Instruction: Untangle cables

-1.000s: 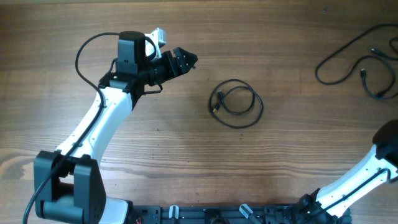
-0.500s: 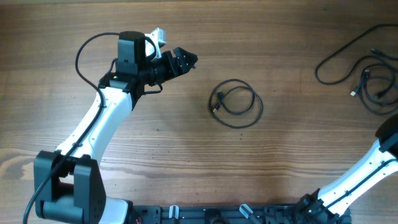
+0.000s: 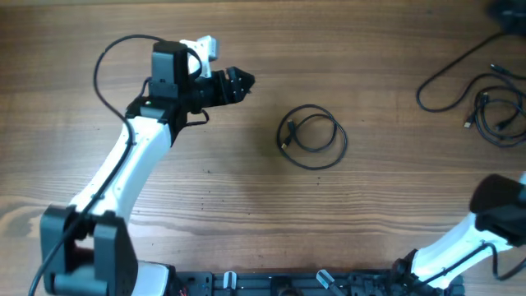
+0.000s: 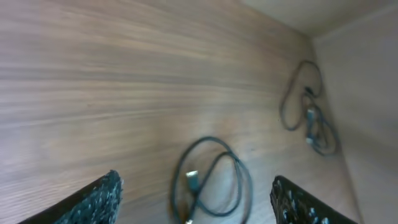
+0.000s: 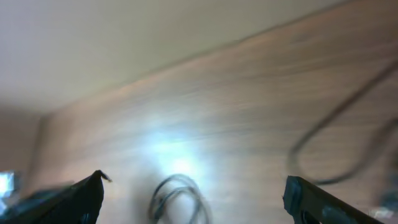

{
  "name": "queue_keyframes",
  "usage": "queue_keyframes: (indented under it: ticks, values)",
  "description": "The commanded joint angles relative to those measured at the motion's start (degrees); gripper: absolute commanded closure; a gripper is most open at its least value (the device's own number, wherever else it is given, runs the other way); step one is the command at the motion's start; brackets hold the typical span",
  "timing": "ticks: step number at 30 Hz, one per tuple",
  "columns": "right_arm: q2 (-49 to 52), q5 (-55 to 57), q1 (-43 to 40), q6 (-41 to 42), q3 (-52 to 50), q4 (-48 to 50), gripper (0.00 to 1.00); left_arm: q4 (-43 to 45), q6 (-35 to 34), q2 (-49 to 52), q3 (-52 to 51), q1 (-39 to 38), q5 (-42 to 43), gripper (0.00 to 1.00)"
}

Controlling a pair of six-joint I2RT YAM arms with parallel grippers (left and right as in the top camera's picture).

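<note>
Overhead, one coiled cable (image 3: 312, 137) lies in the middle of the table (image 3: 246, 205) and the loose cables (image 3: 485, 103) sprawl near its right edge, my left gripper (image 3: 245, 80) hovering left of the coil, wide and empty, my right gripper (image 5: 194, 180) likewise wide, holding nothing.

**Surface:** brown wooden table (image 3: 246, 205) with lengthwise grain and a flat matt top; it fills the overhead view.

**Item 1:** small coil of thin black cable (image 3: 312, 137), lying flat near the middle of the table. It forms a few overlapping rounded loops. One small plug end sits inside the coil, at its left side. It touches nothing else.

**Item 2:** loose tangle of thin black cables (image 3: 485, 107), lying flat and well apart from the coil, to its right and towards the far edge. One long open loop reaches furthest towards the coil. Denser crossed loops with small plug ends lie beyond it, and part of the tangle runs off the right of the overhead view.
</note>
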Motion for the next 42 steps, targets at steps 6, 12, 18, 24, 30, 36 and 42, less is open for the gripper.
queue_keyframes:
  ticks: [6, 12, 18, 24, 30, 36, 42]
  values:
    - [1.81, 8.20, 22.51, 13.90, -11.91, 6.43, 0.04, -14.84, -0.28, -14.40, 0.44, 6.38, -19.15, 0.17]
    - [1.84, 15.54, 31.32, 27.30, -24.92, 15.26, 0.00, -17.49, -0.31, -14.40, 0.44, 7.93, -19.19, 0.14]
    - [1.84, 20.37, 38.82, 37.18, -37.55, 25.11, 0.00, -17.57, -0.28, -14.40, 0.44, 7.93, -19.34, 0.13]
    - [1.84, 25.49, 43.47, 45.94, -48.41, 33.35, 0.02, -17.57, -0.26, -14.36, 0.44, 7.93, -20.28, 0.10]
    - [1.84, 27.06, 46.25, 51.80, -56.24, 41.72, 0.09, -18.05, -0.26, -14.29, 0.42, 7.93, -20.39, 0.09]
    - [1.84, 29.70, 48.39, 53.72, -59.80, 49.33, 0.21, -19.28, -0.26, -14.29, 0.42, 7.93, -20.39, 0.08]
    - [1.86, 39.23, 52.04, 53.07, -59.80, 50.99, 0.29, -19.28, -0.26, -14.29, 0.42, 7.93, -20.39, 0.08]
